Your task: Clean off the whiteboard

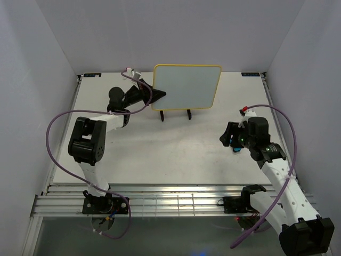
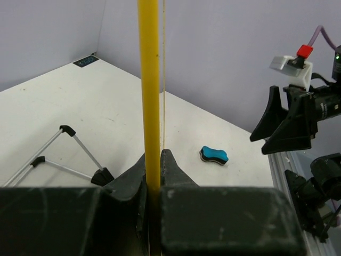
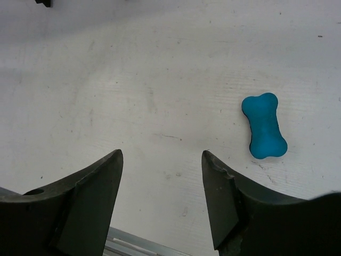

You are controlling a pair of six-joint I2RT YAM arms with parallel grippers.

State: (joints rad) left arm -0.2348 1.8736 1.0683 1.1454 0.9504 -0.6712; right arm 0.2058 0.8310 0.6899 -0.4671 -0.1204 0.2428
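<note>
At desk (image 1: 160, 154) rear, left pincer (image 1: 157, 95) clamps blank whiteboard's (image 1: 186, 86) left edge, stand (image 1: 176, 114) just under it. Right pincer (image 3: 162, 157) open, empty; eraser (image 3: 264, 126) near.

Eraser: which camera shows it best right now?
Right wrist: the whole blue eraser lies unobstructed on the table, seen from above. Left wrist shows it small and distant. Top external shows only a blue sliver beside the right gripper.

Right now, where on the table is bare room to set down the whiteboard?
The widest bare patch of table lies in the middle, between the wire stand, the left arm and the eraser. Crowded: the far edge, where the whiteboard, clamped in the left jaws, sits close to the stand.
</note>
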